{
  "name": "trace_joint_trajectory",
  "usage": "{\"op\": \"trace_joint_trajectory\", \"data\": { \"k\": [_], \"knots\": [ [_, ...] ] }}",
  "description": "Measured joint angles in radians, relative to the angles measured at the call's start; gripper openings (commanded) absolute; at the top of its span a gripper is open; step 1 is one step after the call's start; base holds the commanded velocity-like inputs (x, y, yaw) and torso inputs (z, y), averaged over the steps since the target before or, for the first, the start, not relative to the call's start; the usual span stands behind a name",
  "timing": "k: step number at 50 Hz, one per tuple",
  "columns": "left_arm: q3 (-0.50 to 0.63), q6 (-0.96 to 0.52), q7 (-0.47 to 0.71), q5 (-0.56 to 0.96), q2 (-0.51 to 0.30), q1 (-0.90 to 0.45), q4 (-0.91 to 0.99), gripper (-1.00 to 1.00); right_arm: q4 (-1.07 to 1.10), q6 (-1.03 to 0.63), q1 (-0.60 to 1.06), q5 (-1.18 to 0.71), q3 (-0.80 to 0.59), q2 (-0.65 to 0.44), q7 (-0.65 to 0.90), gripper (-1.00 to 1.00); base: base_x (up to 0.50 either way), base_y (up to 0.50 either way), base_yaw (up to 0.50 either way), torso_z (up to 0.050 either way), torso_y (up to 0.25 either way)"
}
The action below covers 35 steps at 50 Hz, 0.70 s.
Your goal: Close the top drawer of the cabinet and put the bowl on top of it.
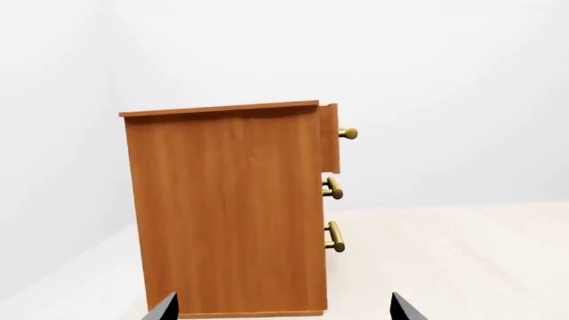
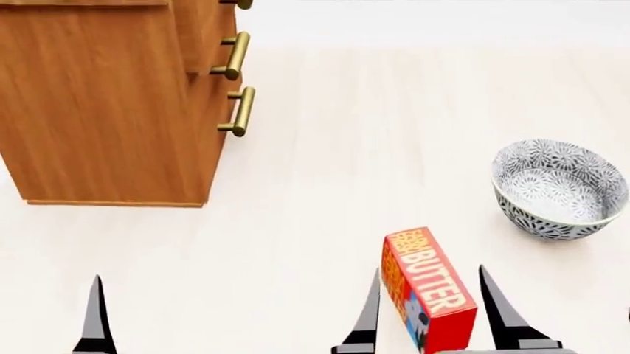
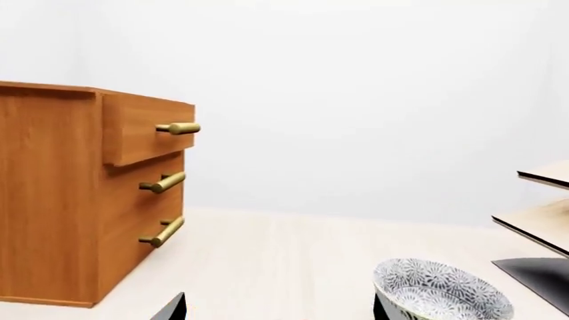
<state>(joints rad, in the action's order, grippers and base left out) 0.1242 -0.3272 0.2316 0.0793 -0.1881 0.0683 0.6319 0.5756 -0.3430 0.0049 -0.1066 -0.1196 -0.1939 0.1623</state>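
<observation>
The cabinet stands at the table's far left with its drawer fronts facing right. Its top drawer sticks out a little beyond the two lower fronts, its brass handle pointing outward; the left wrist view shows this drawer from the side. The patterned bowl sits upright on the table at the right, empty. My left gripper is open, low in front of the cabinet's side panel. My right gripper is open and empty, with the bowl just beyond one fingertip.
A red butter box lies on the table, seen in the head view between my right fingers. A pale slanted rack with a dark base stands beyond the bowl. Pale tabletop stretches between cabinet and bowl.
</observation>
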Motion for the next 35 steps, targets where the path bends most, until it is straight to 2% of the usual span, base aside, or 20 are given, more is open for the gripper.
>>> {"op": "trace_joint_trajectory", "data": {
  "k": [35],
  "knots": [
    [0.014,0.000,0.039,0.022,-0.036,0.011,0.033,1.00,0.014,-0.010,0.004,-0.008,-0.045,-0.036,0.029,1.00,0.50,0.00,0.00,0.000,0.000]
  ]
}}
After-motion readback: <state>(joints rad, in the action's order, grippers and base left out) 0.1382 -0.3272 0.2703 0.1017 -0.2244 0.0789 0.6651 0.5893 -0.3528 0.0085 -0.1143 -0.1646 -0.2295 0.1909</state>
